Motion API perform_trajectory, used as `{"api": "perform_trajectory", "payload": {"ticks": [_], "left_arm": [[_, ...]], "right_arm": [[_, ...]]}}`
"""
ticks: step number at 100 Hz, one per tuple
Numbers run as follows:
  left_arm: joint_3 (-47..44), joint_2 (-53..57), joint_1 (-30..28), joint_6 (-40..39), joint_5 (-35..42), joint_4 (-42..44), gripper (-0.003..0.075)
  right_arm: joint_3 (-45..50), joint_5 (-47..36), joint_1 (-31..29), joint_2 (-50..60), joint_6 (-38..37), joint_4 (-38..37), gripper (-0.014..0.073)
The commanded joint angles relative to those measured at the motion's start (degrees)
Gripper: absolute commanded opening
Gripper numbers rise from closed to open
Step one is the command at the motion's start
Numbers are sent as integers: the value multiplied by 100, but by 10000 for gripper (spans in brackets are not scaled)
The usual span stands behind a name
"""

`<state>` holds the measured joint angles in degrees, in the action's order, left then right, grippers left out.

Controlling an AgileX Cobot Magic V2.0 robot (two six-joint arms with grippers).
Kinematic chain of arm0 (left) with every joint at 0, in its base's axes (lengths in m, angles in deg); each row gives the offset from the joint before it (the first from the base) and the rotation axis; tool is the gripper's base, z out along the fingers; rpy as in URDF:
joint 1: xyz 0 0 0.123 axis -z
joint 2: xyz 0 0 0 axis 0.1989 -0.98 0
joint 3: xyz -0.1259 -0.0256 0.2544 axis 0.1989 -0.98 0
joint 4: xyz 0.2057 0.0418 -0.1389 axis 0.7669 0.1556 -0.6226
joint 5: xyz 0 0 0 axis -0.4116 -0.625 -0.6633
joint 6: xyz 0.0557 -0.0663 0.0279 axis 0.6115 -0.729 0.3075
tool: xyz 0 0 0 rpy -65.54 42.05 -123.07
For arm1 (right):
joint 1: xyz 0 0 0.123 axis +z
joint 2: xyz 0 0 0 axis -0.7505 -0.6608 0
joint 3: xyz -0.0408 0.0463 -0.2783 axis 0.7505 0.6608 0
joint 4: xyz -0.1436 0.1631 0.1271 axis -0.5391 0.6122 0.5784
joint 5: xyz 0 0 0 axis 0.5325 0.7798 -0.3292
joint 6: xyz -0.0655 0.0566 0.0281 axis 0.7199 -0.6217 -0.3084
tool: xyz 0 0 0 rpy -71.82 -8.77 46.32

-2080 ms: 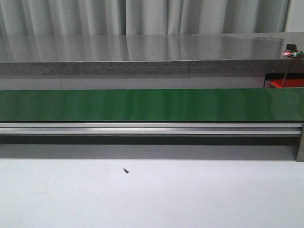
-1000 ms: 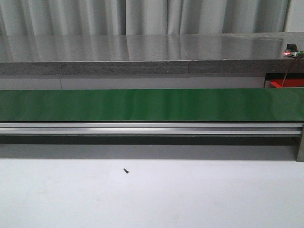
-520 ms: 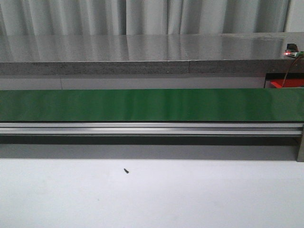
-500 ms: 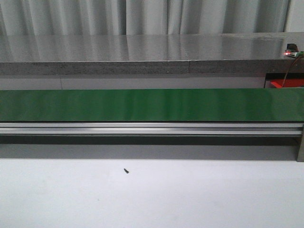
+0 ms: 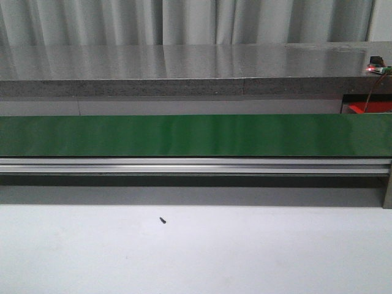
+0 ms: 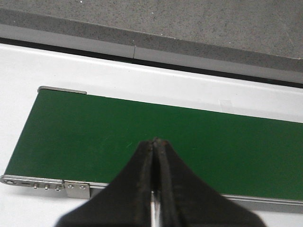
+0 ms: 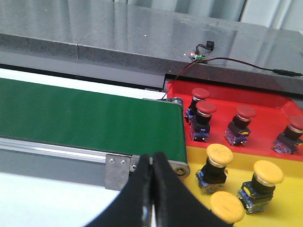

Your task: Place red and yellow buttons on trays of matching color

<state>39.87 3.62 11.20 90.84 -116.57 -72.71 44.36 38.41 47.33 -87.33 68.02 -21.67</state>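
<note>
The left end effector (image 6: pixel 155 142) is clenched on nothing, its two dark fingers pressed together over the bare green conveyor belt (image 6: pixel 142 137), near the belt's end. In the front view the belt (image 5: pixel 196 135) runs across the frame, and a small dark speck, perhaps a screw (image 5: pixel 163 220), lies on the white bench (image 5: pixel 245 251) at 6 o'clock from it.

The right end effector (image 7: pixel 152 163) is also clenched and empty, at the belt's other end (image 7: pixel 85 118). Beyond it at 1 o'clock sit the red buttons (image 7: pixel 206 108) on the red tray (image 7: pixel 222 94). At 3 o'clock the yellow buttons (image 7: pixel 220 153) stand on the yellow tray (image 7: pixel 284 203), apart from the fingers.
</note>
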Motion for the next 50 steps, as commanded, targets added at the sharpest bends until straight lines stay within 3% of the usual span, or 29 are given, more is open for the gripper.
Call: {"api": "perform_trajectory", "payload": {"ticks": [1, 18, 50], "left_arm": [[162, 72, 42, -47, 405, -114, -20], [162, 72, 42, -47, 372, -114, -20], [162, 72, 42, -47, 287, -114, -20]], "right_arm": [[215, -632, -22, 434, 45, -126, -106], [612, -1094, -37, 378, 45, -213, -106], [1070, -3014, -61, 378, 45, -213, -106]]}}
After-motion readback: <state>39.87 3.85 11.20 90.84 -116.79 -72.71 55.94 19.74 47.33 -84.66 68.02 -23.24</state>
